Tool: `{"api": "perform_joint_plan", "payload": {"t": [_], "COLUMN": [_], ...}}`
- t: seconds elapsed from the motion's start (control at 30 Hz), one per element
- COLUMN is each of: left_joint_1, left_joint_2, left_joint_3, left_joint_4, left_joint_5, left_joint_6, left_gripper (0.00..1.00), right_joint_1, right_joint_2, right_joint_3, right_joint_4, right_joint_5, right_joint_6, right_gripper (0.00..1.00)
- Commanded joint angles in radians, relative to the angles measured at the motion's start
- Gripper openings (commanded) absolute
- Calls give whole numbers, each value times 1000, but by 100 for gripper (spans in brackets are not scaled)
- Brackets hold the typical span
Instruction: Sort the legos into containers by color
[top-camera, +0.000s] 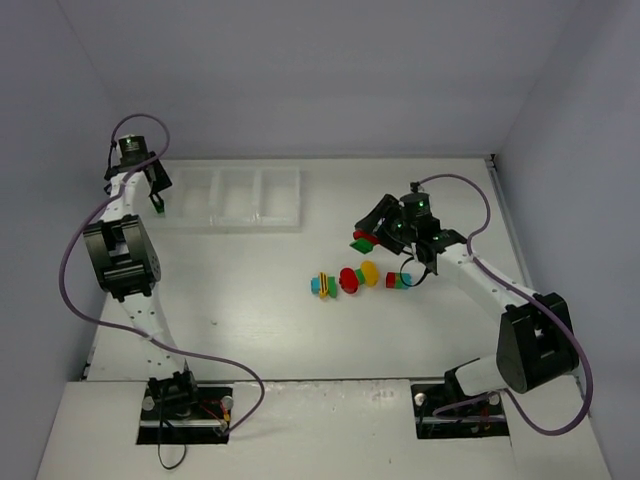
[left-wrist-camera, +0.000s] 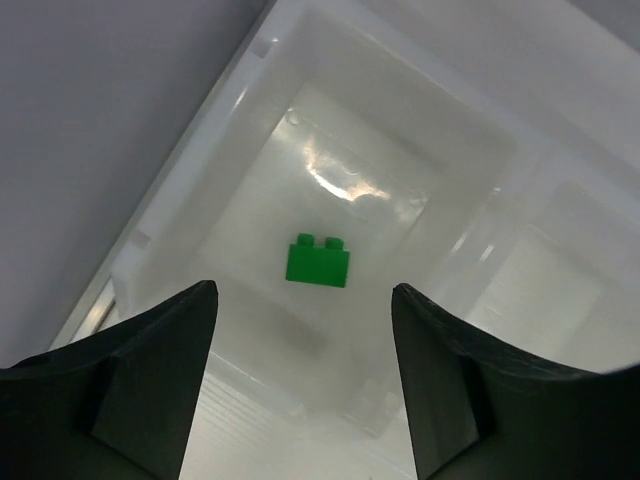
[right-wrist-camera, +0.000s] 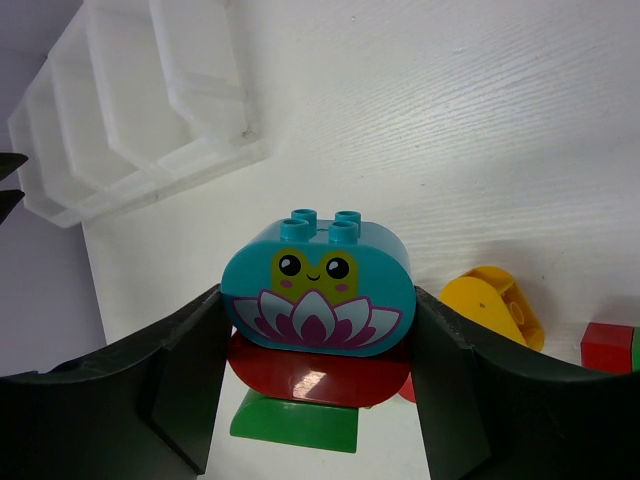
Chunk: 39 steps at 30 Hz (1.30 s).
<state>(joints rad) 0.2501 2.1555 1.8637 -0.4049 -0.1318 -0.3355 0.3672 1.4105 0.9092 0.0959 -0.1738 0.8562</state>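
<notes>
Legos lie in three places in the top external view. A few loose ones are on the table (top-camera: 250, 330) right of the middle: a multicoloured piece (top-camera: 323, 284), a red round brick (top-camera: 351, 279), a yellow brick (top-camera: 369, 272) touching it, and a small red, green and blue group (top-camera: 400, 280). The white tray (top-camera: 280, 195) stands at the far side, well apart from them. The left gripper (top-camera: 157, 195) hangs over the left end of the tray. The right gripper (top-camera: 385, 235) is above the table, just behind the loose bricks, and it carries a stack (top-camera: 362, 240) of bricks.

From the left wrist, the left gripper (left-wrist-camera: 302, 295) has its fingers (left-wrist-camera: 150, 390) spread apart with nothing between them. Under it, one green brick (left-wrist-camera: 318, 261) is inside the end compartment of the tray (left-wrist-camera: 200, 200).

From the right wrist, the right gripper (right-wrist-camera: 318, 300) pinches the stack from both sides. The fingers (right-wrist-camera: 170, 380) press on the cyan brick (right-wrist-camera: 318, 275), which has a frog face and a flower printed on it. Below it is a red rounded brick (right-wrist-camera: 318, 380), and a green brick (right-wrist-camera: 295, 422) is the lowest. The yellow brick (right-wrist-camera: 490, 305) and a red brick (right-wrist-camera: 605, 345) lie on the table to the right. The tray (right-wrist-camera: 150, 100) is at the upper left.
</notes>
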Motion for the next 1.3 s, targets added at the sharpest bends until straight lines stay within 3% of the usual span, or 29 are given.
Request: {"api": "perform_joint_plan", "payload": {"t": [0.0, 0.2, 0.4, 0.53, 0.67, 0.8, 1.27], "left_joint_1": [-2, -80, -346, -564, -788, -876, -989], "left_joint_2": [-143, -503, -692, -739, -752, -717, -583], "left_joint_3": [-20, -363, -595, -670, -712, -716, -646], "left_joint_4": [47, 245, 343, 405, 491, 500, 581], "left_joint_5": [70, 279, 518, 557, 514, 482, 426], "left_joint_6": [-68, -162, -229, -312, -335, -339, -358], "left_gripper": [64, 64, 65, 65, 73, 78, 79], "right_joint_1": [-4, -5, -4, -2, -2, -2, 7], "right_joint_2": [-41, -42, -56, -58, -62, -71, -131], "right_joint_3": [22, 49, 46, 42, 28, 17, -29], "right_joint_4": [47, 53, 51, 53, 57, 59, 59], "right_joint_5": [-1, 34, 82, 96, 85, 68, 77], "right_joint_6": [24, 148, 313, 371, 409, 429, 480], "right_gripper": [0, 0, 0, 0, 0, 0, 0]}}
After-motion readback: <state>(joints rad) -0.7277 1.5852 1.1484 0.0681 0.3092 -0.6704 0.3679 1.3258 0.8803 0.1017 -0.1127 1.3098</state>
